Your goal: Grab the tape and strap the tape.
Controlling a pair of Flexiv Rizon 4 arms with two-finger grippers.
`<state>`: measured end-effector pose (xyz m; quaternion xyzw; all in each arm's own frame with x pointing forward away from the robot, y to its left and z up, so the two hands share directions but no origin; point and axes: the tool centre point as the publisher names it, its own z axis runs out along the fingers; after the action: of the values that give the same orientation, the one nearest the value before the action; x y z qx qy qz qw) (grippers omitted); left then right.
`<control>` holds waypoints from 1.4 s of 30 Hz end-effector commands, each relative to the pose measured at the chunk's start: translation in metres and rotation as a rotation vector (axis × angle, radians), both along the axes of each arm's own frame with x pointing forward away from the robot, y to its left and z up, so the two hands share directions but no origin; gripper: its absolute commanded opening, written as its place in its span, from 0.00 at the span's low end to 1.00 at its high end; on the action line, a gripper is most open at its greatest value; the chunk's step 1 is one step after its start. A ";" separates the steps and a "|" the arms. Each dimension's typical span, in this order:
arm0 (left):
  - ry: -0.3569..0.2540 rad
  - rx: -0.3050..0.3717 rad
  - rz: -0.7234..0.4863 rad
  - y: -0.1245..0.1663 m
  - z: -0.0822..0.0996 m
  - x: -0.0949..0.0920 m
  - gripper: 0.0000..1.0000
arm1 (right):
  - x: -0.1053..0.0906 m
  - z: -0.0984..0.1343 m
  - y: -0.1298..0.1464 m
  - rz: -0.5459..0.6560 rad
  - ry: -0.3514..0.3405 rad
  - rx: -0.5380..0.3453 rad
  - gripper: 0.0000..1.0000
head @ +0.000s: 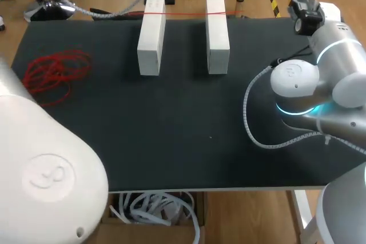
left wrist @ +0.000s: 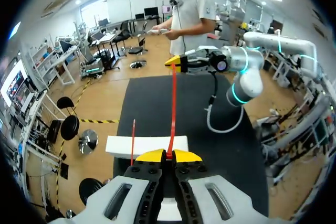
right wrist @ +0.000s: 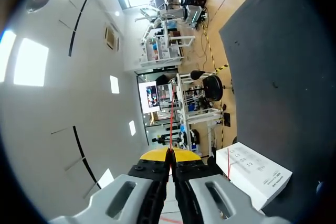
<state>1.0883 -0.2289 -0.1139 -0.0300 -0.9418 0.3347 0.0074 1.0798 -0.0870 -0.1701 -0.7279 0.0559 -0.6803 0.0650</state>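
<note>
My left hand point(left wrist: 168, 155) and right hand point(right wrist: 169, 153) each clench the red tape point(left wrist: 172, 103), stretched between them over two white blocks point(head: 151, 38); grabbing looks done, strapping remains.

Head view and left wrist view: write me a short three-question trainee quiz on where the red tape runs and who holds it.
1. True or false: the left end effector is open.
2. How many of the two white blocks does the stretched red tape cross? A) none B) one C) both
3. Fill in: the loose red tangle lies on the table's ____ side, by the robot's own sides.
Key: 1 false, it is shut on the tape; 2 C; 3 left.
</note>
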 end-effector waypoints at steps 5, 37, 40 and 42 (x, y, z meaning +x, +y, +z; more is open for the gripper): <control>-0.008 0.164 -0.046 -0.011 0.006 0.005 0.00 | 0.000 0.001 0.000 0.001 0.002 -0.001 0.00; 0.013 0.357 -0.027 -0.022 -0.011 0.002 0.00 | 0.000 0.001 0.000 0.001 0.002 -0.001 0.00; 0.009 0.371 -0.034 -0.024 -0.010 0.002 0.00 | 0.000 0.001 0.000 0.001 0.002 -0.001 0.00; 0.008 0.373 -0.034 -0.025 -0.010 0.002 0.00 | 0.000 0.001 0.000 0.001 0.002 -0.001 0.00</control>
<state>1.0886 -0.2498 -0.1268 -0.0431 -0.9856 0.1624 0.0197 1.0798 -0.0870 -0.1701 -0.7279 0.0558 -0.6803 0.0650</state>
